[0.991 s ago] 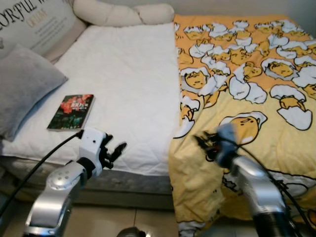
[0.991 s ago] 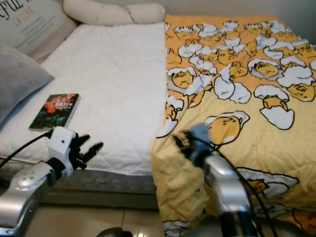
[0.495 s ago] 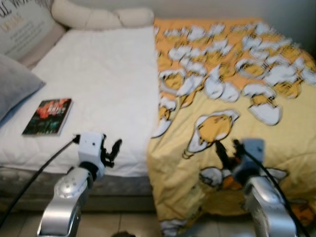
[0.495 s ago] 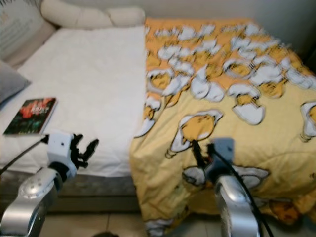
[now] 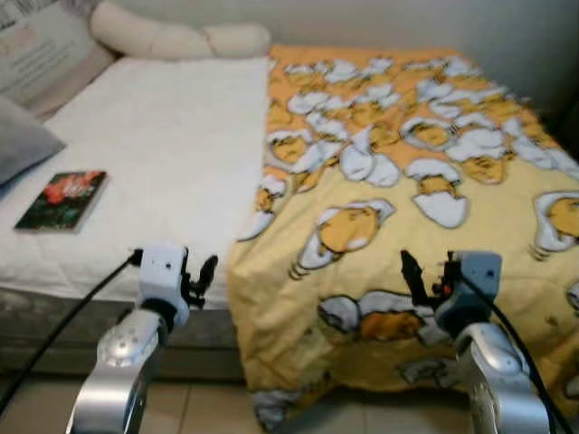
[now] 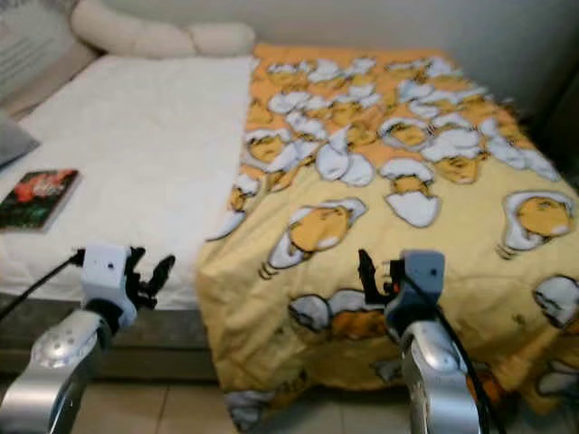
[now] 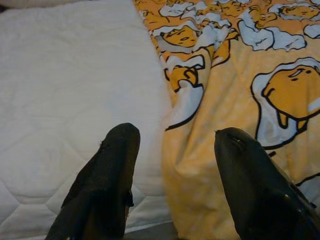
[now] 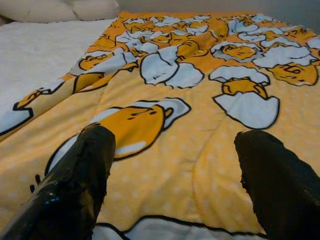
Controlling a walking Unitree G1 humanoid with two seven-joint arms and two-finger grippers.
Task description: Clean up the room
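A yellow blanket [image 5: 407, 172] printed with egg cartoons covers the right half of the bed and hangs over its front edge. The white mattress [image 5: 154, 136] lies bare on the left half. A dark book with a red cover picture [image 5: 61, 188] rests on the mattress at the left. My left gripper [image 5: 199, 276] is open in front of the mattress edge, close to the blanket's left border [image 7: 185, 115]. My right gripper [image 5: 427, 274] is open just above the blanket's front part [image 8: 170, 150], holding nothing.
A long cream pillow [image 5: 176, 38] lies at the head of the bed, with a grey pillow [image 5: 18, 140] and a printed cushion [image 5: 36, 54] at the far left. Tiled floor [image 5: 217, 411] runs along the bed's front. Something dark stands at the far right [image 6: 561, 108].
The whole picture has shifted left, so the camera has turned right. My right gripper now stands over the blanket's front instead of near its left border. Both grippers stay open.
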